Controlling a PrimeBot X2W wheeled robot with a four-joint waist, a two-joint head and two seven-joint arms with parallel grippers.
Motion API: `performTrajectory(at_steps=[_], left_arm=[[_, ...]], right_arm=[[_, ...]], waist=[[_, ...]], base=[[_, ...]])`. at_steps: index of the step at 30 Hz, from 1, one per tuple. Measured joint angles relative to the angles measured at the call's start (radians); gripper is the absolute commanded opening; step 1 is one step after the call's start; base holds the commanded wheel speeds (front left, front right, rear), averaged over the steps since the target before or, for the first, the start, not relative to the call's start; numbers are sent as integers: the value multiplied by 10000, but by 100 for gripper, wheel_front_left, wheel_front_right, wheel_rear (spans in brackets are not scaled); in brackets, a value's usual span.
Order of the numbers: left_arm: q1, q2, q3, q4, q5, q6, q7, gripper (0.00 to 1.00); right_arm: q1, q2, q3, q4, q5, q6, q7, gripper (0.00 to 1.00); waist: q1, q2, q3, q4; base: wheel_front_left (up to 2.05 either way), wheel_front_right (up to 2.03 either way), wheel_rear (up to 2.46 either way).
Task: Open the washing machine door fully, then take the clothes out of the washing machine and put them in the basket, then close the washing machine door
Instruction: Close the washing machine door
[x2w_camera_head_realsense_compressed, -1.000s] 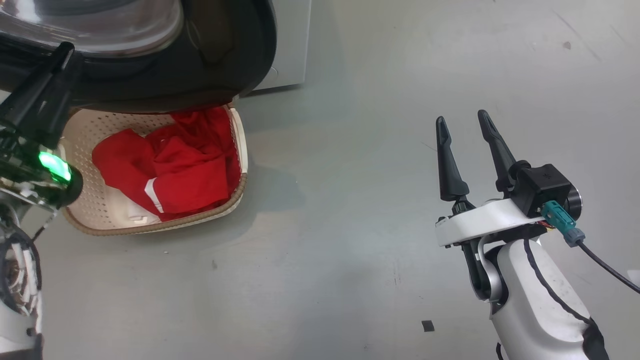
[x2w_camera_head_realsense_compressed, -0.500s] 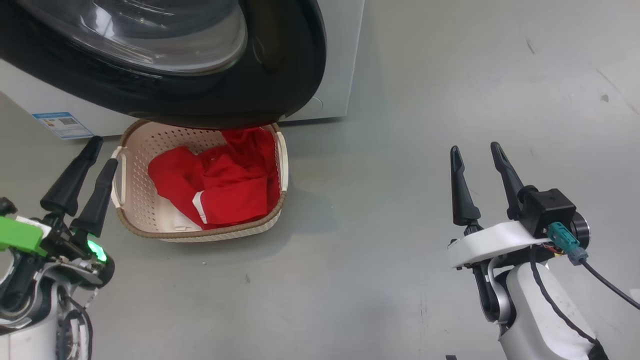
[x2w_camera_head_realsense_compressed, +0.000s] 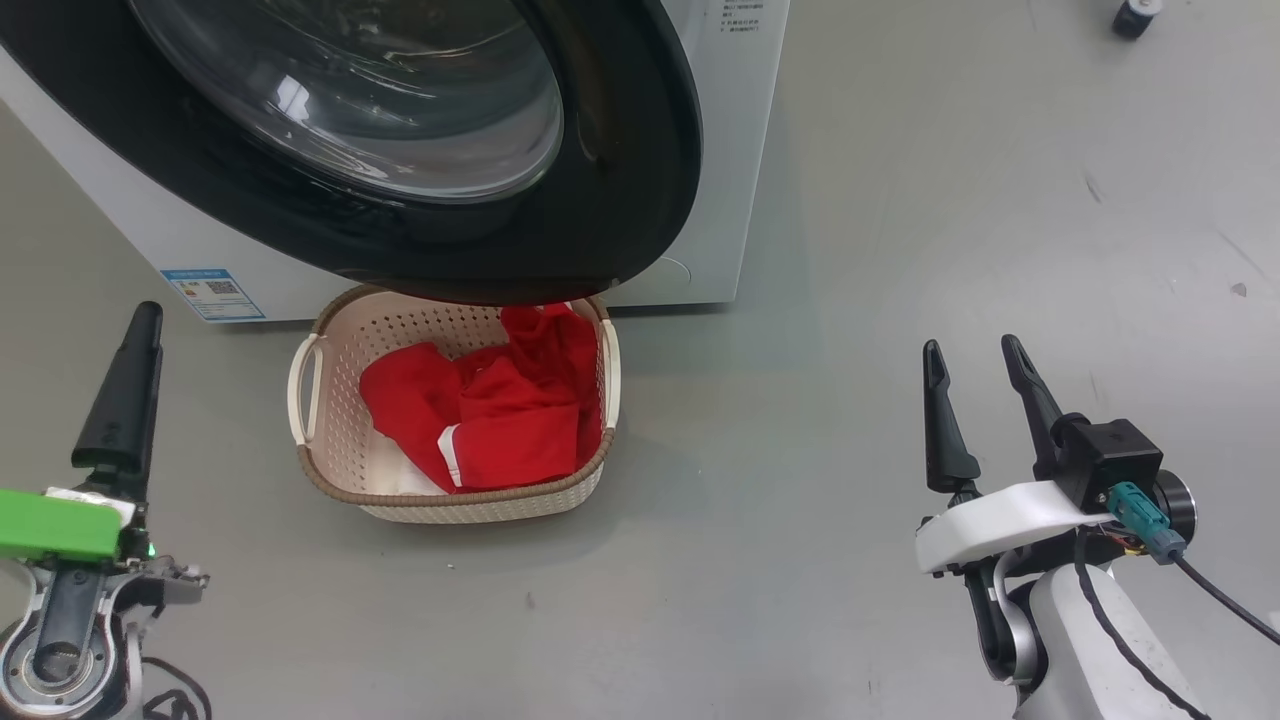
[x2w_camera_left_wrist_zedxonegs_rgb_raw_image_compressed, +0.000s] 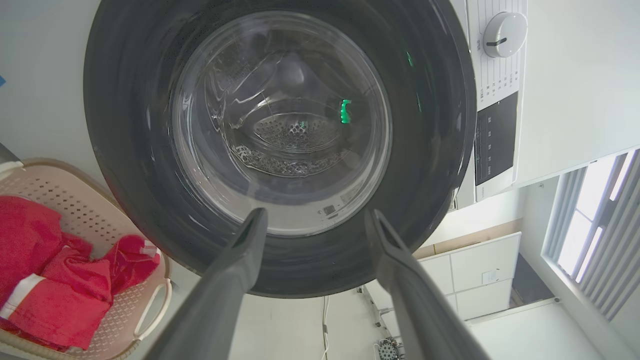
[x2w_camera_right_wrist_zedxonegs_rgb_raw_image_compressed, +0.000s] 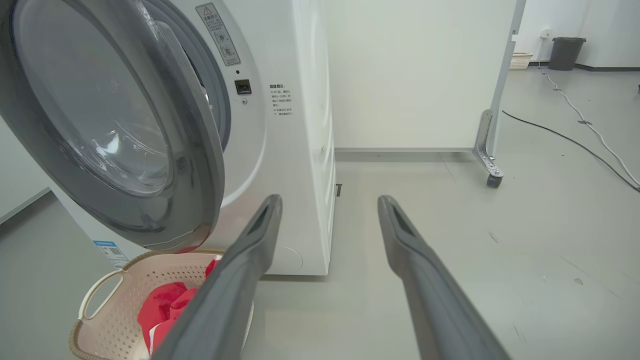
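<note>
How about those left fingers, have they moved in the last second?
Yes. The left fingers have drawn back from the washing machine door rim, toward the robot; they now stand left of the basket, clear of the door.

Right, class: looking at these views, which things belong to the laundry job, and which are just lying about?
Belong to the job:
washing machine door
washing machine
clothes
basket

Just lying about:
grey bin
white wheeled panel
</note>
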Motion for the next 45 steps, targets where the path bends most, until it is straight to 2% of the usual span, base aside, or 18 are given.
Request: performTrajectory(at_steps=[1,2,7,8,9,14,20,29,45], left_arm=[[80,56,-92,-234,535,0,-226,100],[80,56,-92,-234,535,0,-226,100],[257,491,-639,-1231,2846,0,-1400,100],[287,761,-907,-1434,3850,0,-1860,100],[287,761,-907,-1434,3850,0,-1860,100],[907,1415,-1595,-1561,6372,-2,-2761,100],[1784,1563,-2057,-1195,8284,56,-3425,100],[2749,1570,-2792,-593,10019,838,-3963,100],[3312,1237,-3304,-203,10880,1559,-4548,100]], right_arm=[[1,4,-2,-6,-27,4,0,100],[1,4,-2,-6,-27,4,0,100],[5,4,-23,-81,-54,13,0,100],[6,4,-44,-84,-117,96,0,100],[6,4,-44,-84,-117,96,0,100],[102,4,-67,-75,-184,173,0,100],[337,8,-67,-27,-251,259,0,100],[979,27,-65,222,-299,270,0,100],[1546,73,-92,336,-299,274,0,100]], waist=[[0,0,-53,17],[0,0,-53,17],[0,0,-251,45],[0,0,-313,39],[0,0,-313,39],[0,0,-548,21],[0,0,-866,-11],[0,0,-1336,-60],[0,0,-1762,5]], base=[[0,0,0],[0,0,0],[0,0,0],[0,0,0],[0,0,0],[0,0,0],[0,0,0],[0,0,0],[0,0,0]])
